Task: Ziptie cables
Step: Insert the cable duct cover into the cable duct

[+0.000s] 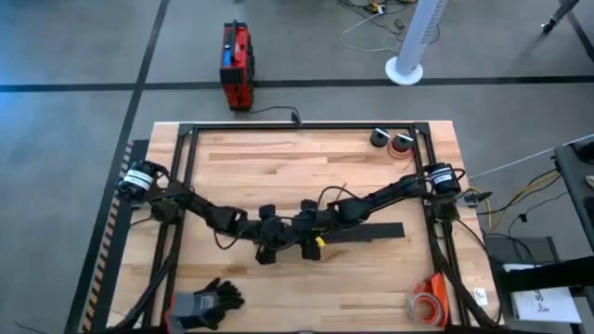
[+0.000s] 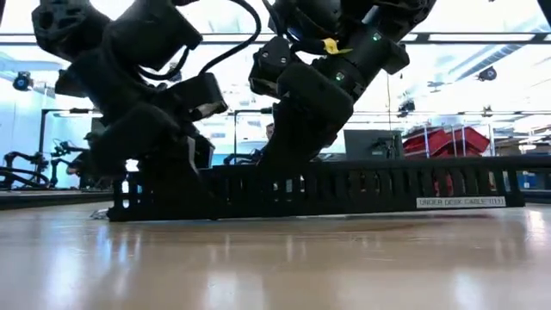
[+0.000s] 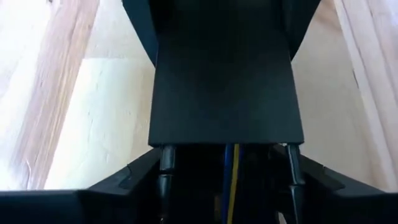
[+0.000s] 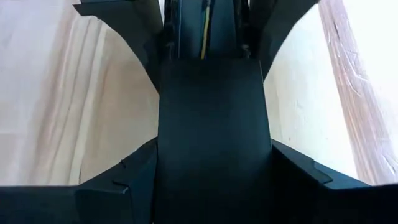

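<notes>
At mid-table both grippers, left [image 1: 269, 243] and right [image 1: 306, 239], meet over the strip [image 1: 367, 232], grip unreadable, cables [image 3: 230, 180] awaiting cinching.

Your cables [image 3: 231, 177] show only as thin blue and yellow strands running lengthwise inside the black slotted strip [image 2: 362, 188], mostly hidden at mid-table.

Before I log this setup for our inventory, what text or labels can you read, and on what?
"UNDER DESK CABLE ..." on a white label at one end of the black slotted strip; its last characters are too blurred to read.
White paper beside the table: print too small to read.
</notes>
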You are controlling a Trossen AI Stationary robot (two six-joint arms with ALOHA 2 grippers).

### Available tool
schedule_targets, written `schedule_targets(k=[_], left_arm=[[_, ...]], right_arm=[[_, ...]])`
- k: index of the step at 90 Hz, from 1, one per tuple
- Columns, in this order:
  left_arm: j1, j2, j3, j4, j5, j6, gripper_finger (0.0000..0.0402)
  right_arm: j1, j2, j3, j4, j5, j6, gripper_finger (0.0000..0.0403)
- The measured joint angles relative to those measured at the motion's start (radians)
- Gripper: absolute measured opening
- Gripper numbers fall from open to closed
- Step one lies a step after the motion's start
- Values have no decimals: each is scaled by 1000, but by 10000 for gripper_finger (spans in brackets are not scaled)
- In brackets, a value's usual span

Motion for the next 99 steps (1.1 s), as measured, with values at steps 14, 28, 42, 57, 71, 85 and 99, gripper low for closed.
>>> schedule_targets(k=[14, 28, 42, 57, 71, 85, 99], left_arm=[[3, -60, 17, -37, -11, -14, 259], [-15, -116, -2, -185, -7, -84, 263], [-48, -136, -33, -251, -8, -172, 248], [-63, -101, -105, -82, -13, -216, 236], [-59, -71, -136, 38, -18, -222, 228], [-59, -70, -136, 46, -41, -219, 220], [-58, -68, -136, 54, -47, -213, 223]], right_arm=[[-4, -8, -4, 35, 12, -2, 216], [-4, -3, -27, 7, 2, -1, 216], [-5, -4, -35, 8, -8, -6, 217], [-4, -4, -39, 13, -18, -24, 216], [-4, -5, -43, 23, -58, -48, 219], [7, -5, -44, 24, -94, -89, 216], [7, -5, -44, 26, -55, -65, 217]])
